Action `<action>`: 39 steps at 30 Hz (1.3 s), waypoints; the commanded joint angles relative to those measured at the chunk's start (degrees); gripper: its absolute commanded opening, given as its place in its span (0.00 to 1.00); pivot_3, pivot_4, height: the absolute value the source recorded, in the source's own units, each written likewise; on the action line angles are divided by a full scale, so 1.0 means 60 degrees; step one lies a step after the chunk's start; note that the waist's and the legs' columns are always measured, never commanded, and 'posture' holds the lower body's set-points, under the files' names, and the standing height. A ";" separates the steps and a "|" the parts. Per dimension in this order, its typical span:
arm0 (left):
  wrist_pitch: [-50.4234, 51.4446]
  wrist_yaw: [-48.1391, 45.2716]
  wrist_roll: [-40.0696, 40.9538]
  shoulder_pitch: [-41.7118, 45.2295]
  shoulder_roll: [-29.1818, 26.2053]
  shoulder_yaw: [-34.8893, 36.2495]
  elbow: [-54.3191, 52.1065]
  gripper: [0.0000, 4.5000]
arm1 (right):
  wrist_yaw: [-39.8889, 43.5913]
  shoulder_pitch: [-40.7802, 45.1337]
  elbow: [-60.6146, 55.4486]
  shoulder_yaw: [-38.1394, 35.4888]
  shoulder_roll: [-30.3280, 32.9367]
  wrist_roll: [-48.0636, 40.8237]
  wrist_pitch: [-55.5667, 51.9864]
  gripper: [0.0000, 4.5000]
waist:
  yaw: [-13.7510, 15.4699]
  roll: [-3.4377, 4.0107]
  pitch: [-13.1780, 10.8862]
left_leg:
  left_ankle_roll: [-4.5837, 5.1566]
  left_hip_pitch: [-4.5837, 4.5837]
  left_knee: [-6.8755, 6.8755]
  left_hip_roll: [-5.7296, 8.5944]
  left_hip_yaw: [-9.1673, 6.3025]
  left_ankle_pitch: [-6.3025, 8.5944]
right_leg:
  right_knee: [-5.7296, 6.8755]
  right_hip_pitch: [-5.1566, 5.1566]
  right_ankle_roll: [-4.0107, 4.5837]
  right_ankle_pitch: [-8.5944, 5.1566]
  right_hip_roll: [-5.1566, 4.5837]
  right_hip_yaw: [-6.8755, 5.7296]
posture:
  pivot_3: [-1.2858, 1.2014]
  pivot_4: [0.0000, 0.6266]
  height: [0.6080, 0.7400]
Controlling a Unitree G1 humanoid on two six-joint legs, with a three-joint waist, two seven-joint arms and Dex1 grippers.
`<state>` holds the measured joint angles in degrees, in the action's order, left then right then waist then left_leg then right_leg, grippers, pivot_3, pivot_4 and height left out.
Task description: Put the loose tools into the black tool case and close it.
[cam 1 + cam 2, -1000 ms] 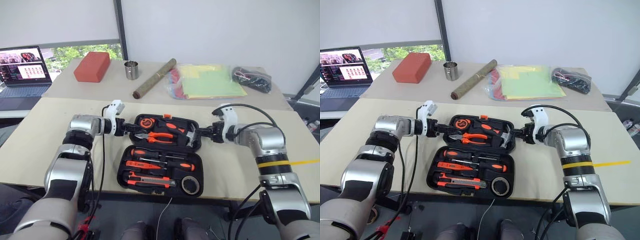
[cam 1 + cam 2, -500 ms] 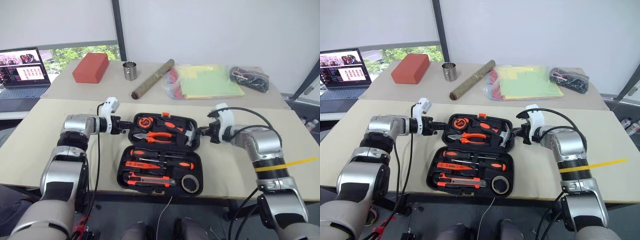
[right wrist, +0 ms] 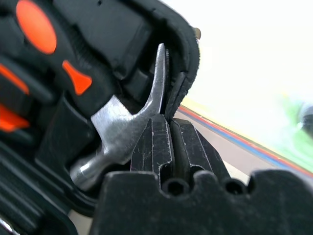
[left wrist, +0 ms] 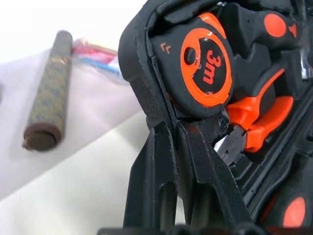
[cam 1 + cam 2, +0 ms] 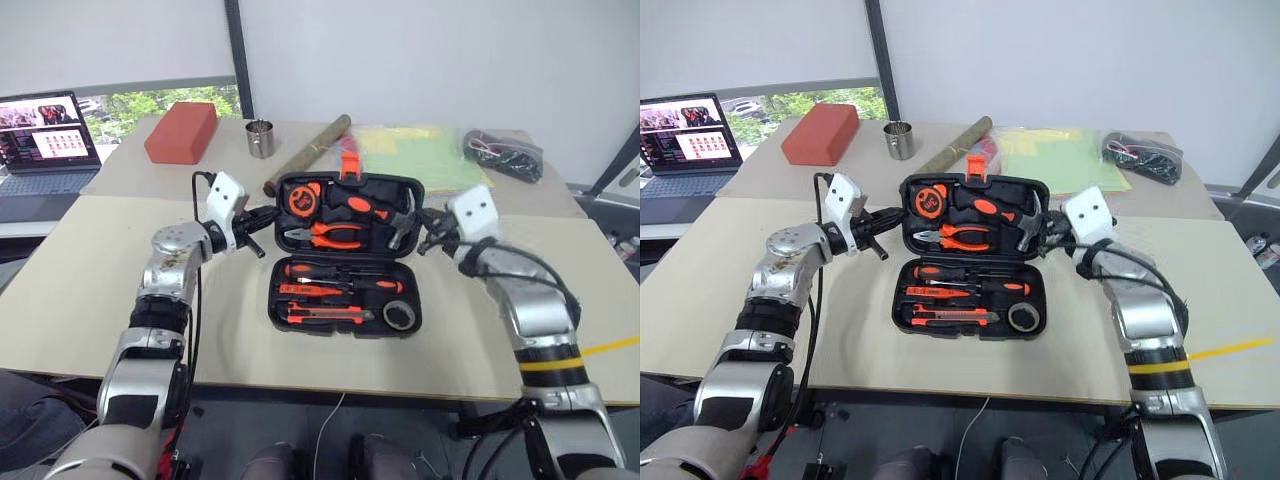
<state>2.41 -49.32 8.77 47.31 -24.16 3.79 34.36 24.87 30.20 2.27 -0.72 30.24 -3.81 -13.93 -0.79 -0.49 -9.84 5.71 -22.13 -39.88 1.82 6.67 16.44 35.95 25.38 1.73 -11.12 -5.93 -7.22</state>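
Observation:
The black tool case [image 5: 276, 300] lies open on the table, its lid [image 5: 352, 183] tilted up near upright with an orange latch [image 5: 348, 165] on top. My left gripper [image 5: 268, 216] is shut on the lid's left rim beside the tape measure [image 4: 205, 63]. At the lid's right rim, by the hammer head [image 3: 115, 120], my right gripper [image 5: 421, 232] is shut on the edge. Screwdrivers [image 5: 335, 270], a utility knife [image 5: 320, 316] and a black tape roll [image 5: 401, 316] rest in the base's slots. Pliers [image 5: 335, 237] sit in the lid.
On the far table stand a red block [image 5: 181, 131], a metal cup [image 5: 260, 138], a rolled tube [image 5: 308, 153], a bag of coloured sheets [image 5: 425, 150] and a black bundle in a clear bag [image 5: 503, 152]. A laptop [image 5: 45, 140] is open at far left.
Both grippers closed on the lid's side rims and rose, swinging the lid from flat on the table to nearly upright. The view did not shift.

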 commanded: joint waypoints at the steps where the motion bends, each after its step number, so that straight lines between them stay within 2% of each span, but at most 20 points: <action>1: -0.0671 0.0927 -0.0231 -0.0635 -0.0075 0.0180 -0.1017 0.00 | -0.0274 -0.0965 -0.0703 -0.0080 0.0335 0.0820 0.1949 0.01 | -0.0010 0.0000 0.0000 | 0.0000 0.0019 0.0007 -0.0007 0.0000 0.0000 | -0.0011 -0.0018 0.0001 -0.0001 0.0004 0.0002 | 0.52 0.24 0.98; 5: -0.0436 0.1574 -0.0154 -0.1418 -0.0078 0.0328 -0.1953 0.00 | -0.0543 -0.2127 -0.1039 -0.0114 0.0573 0.1513 0.3337 0.01 | -0.0001 -0.0002 0.0001 | -0.0001 0.0070 0.0005 -0.0010 0.0004 0.0001 | -0.0022 -0.0052 -0.0006 -0.0015 -0.0005 0.0020 | 0.52 0.24 0.98; 10: 0.0267 0.1865 0.0174 -0.2301 -0.0103 0.0447 -0.3242 0.00 | -0.0607 -0.3203 -0.2129 -0.0344 0.0568 0.1588 0.3875 0.01 | 0.0011 -0.0003 0.0002 | -0.0030 0.0134 0.0002 -0.0030 0.0014 0.0011 | 0.0001 -0.0092 -0.0073 -0.0055 -0.0006 0.0036 | 0.52 0.24 0.98; 11: 0.0638 0.1967 0.0377 -0.2569 -0.0113 0.0586 -0.3697 0.08 | -0.0552 -0.3553 -0.2530 -0.0405 0.0582 0.1533 0.3858 0.00 | 0.0017 -0.0003 0.0002 | -0.0057 0.0146 0.0001 -0.0034 0.0013 0.0026 | 0.0006 -0.0102 -0.0073 -0.0055 -0.0006 0.0037 | 0.52 0.24 0.98; 13: 0.1358 0.1976 0.0832 -0.3106 -0.0231 0.0845 -0.4631 0.21 | -0.0452 -0.4188 -0.3290 -0.0618 0.0610 0.1364 0.3853 0.16 | 0.0020 -0.0003 0.0002 | -0.0065 0.0155 0.0001 -0.0045 0.0013 0.0031 | 0.0011 -0.0107 -0.0072 -0.0056 -0.0005 0.0036 | 0.52 0.24 0.98; 15: 0.2411 0.1675 0.1372 -0.3825 -0.0737 0.1154 -0.5777 0.36 | -0.0086 -0.5041 -0.4260 -0.0943 0.0812 0.1019 0.3527 0.28 | -0.0001 -0.0003 0.0002 | -0.0066 0.0155 0.0002 -0.0057 0.0013 0.0031 | 0.0012 -0.0105 -0.0068 -0.0058 0.0003 0.0034 | 0.52 0.24 0.98; 18: 0.4992 0.0035 0.3114 -0.4893 -0.2515 0.1878 -0.6955 0.61 | 0.0855 -0.6361 -0.5660 -0.1855 0.1225 -0.0666 0.1807 0.52 | -0.0009 -0.0006 0.0000 | -0.0062 0.0147 0.0003 -0.0077 0.0018 0.0030 | 0.0023 -0.0082 -0.0053 -0.0067 0.0021 0.0039 | 0.52 0.24 0.98; 20: 0.5774 -0.1001 0.3643 -0.5202 -0.3720 0.2212 -0.6634 0.77 | 0.1660 -0.7268 -0.6286 -0.2453 0.1644 -0.1972 0.0642 0.66 | 0.0015 -0.0004 0.0000 | -0.0060 0.0134 0.0000 -0.0104 0.0017 0.0028 | 0.0018 -0.0073 -0.0050 -0.0070 0.0043 0.0038 | 0.52 0.24 0.98; 22: 0.5939 -0.1454 0.3593 -0.5008 -0.4431 0.2086 -0.5851 0.77 | 0.2303 -0.7935 -0.6668 -0.2836 0.2009 -0.2837 -0.0021 0.66 | 0.0115 -0.0003 -0.0001 | -0.0070 0.0139 -0.0001 -0.0110 0.0005 0.0034 | 0.0012 -0.0083 -0.0038 -0.0083 0.0047 0.0035 | 0.52 0.24 0.98; 25: 0.4311 -0.1875 0.2128 -0.3448 -0.4713 0.0875 -0.3389 0.77 | 0.3562 -0.8969 -0.6929 -0.2883 0.2686 -0.3389 -0.0425 0.66 | 0.0428 0.0020 0.0002 | -0.0074 0.0147 0.0003 -0.0091 -0.0004 0.0044 | -0.0008 -0.0094 -0.0042 -0.0087 0.0023 0.0029 | 0.52 0.24 0.98; 31: 0.1102 -0.0969 -0.0273 0.0522 -0.3020 -0.0921 0.1418 0.77 | 0.4256 -0.9200 -0.7122 -0.2055 0.3334 -0.3416 -0.1081 0.66 | 0.0749 -0.0052 0.0024 | -0.0051 0.0128 -0.0013 -0.0077 0.0002 0.0052 | -0.0025 -0.0102 -0.0093 -0.0054 -0.0010 0.0019 | 0.52 0.24 0.98; 33: 0.0226 -0.0818 -0.0843 0.1616 -0.2286 -0.1344 0.2788 0.79 | 0.4267 -0.8904 -0.7199 -0.1630 0.3457 -0.3342 -0.1404 0.54 | 0.0738 -0.0079 0.0038 | -0.0020 0.0040 -0.0050 -0.0073 0.0008 0.0069 | -0.0023 -0.0045 -0.0077 -0.0043 -0.0013 0.0017 | 0.52 0.24 0.98; 34: -0.0170 -0.0882 -0.1032 0.1973 -0.2026 -0.1490 0.3281 0.79 | 0.4271 -0.8771 -0.7223 -0.1481 0.3480 -0.3327 -0.1486 0.50 | 0.0717 -0.0084 0.0040 | -0.0012 0.0004 -0.0071 -0.0071 0.0009 0.0067 | -0.0019 -0.0025 -0.0018 -0.0007 -0.0008 0.0014 | 0.52 0.24 0.98; 36: -0.1019 -0.1186 -0.1359 0.2565 -0.1438 -0.1789 0.4094 0.79 | 0.4170 -0.8284 -0.7137 -0.1064 0.3438 -0.3217 -0.1677 0.34 | 0.0636 -0.0086 0.0038 | 0.0092 -0.0033 -0.0128 -0.0070 0.0003 0.0036 | -0.0013 -0.0018 0.0003 0.0007 0.0006 -0.0004 | 0.52 0.24 0.98; 39: -0.2048 -0.1650 -0.1861 0.3170 -0.0632 -0.2236 0.4995 0.79 | 0.4029 -0.7389 -0.6766 -0.0318 0.3314 -0.2850 -0.1825 0.12 | 0.0483 -0.0100 0.0030 | 0.0110 -0.0056 -0.0132 -0.0066 0.0004 0.0046 | -0.0039 -0.0027 -0.0010 0.0003 0.0010 -0.0029 | 0.52 0.24 0.98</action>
<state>-5.11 -57.38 -0.55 64.03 -29.09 -8.45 62.00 49.64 -16.08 -38.75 -4.28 50.43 -22.08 -24.23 2.11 -1.09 -9.66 6.37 -22.47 -40.66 1.43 6.70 16.72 35.57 25.19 1.61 -11.13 -5.87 -7.41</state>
